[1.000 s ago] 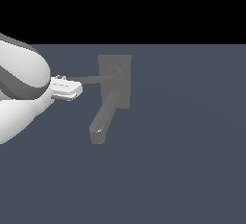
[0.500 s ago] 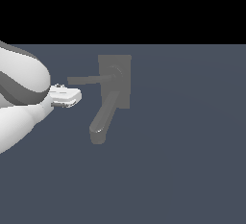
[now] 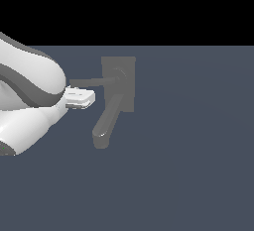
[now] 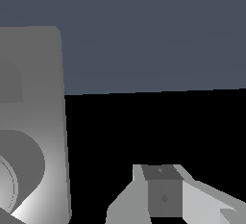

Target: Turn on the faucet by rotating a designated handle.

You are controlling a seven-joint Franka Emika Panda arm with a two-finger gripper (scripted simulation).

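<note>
In the exterior view, the grey faucet (image 3: 119, 84) has a flat back plate, and its thick spout (image 3: 102, 135) curves down to a round tip. The handle (image 3: 92, 82), a thin bar, runs from the round hub toward the exterior view's left. My white gripper (image 3: 83, 97) sits just below the handle's free end; I cannot tell whether it touches the bar. Its fingers do not show apart there. The wrist view shows the back plate (image 4: 41, 103) and hub (image 4: 21, 168) close up, with one finger (image 4: 163, 196) beside them.
My bulky white arm (image 3: 27, 101) fills the exterior view's left side. The faucet stands on a plain dark blue-grey floor (image 3: 188, 165), with a black background behind it.
The gripper dropped a little, then slid toward the faucet along the underside of the handle. The handle and spout look unmoved.
</note>
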